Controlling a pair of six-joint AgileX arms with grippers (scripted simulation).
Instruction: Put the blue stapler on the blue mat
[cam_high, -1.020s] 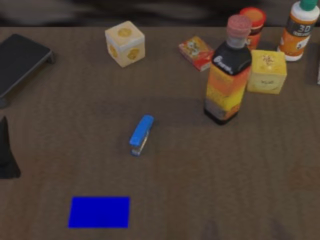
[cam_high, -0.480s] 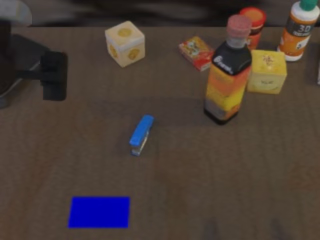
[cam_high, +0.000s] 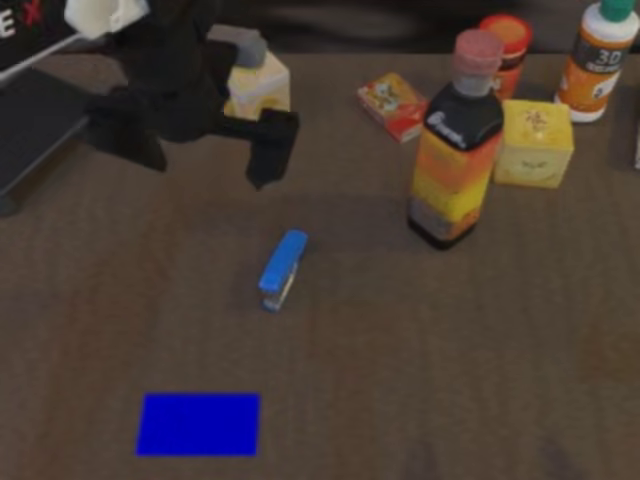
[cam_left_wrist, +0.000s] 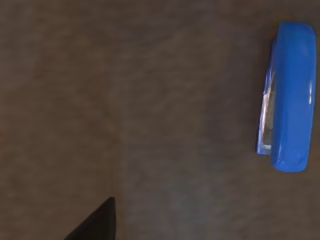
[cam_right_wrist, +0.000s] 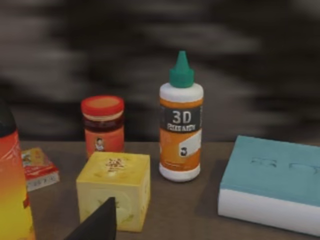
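The blue stapler (cam_high: 283, 270) lies near the table's middle, its long side running roughly front to back. In the left wrist view the blue stapler (cam_left_wrist: 290, 95) shows its blue top and silver underside, with nothing touching it. The blue mat (cam_high: 198, 424) lies flat near the front edge, left of the stapler, and is bare. My left gripper (cam_high: 200, 142) hangs open above the table, behind and to the left of the stapler; one dark fingertip (cam_left_wrist: 97, 225) shows in its wrist view. My right arm is outside the top view; one right fingertip (cam_right_wrist: 97, 225) shows, with the jaws apart and holding nothing.
A tall orange bottle (cam_high: 455, 150) stands right of the stapler. Behind are a pale cube (cam_high: 262, 85) partly hidden by my left arm, a red box (cam_high: 393, 105), a yellow cube (cam_high: 535, 143), a red-lidded jar (cam_high: 507, 40) and a glue bottle (cam_high: 600, 60). A dark grey tray (cam_high: 35, 120) sits far left.
My left arm has swung from the table's left edge toward the middle, and its open gripper now hangs behind the stapler. The stapler and mat have not moved.
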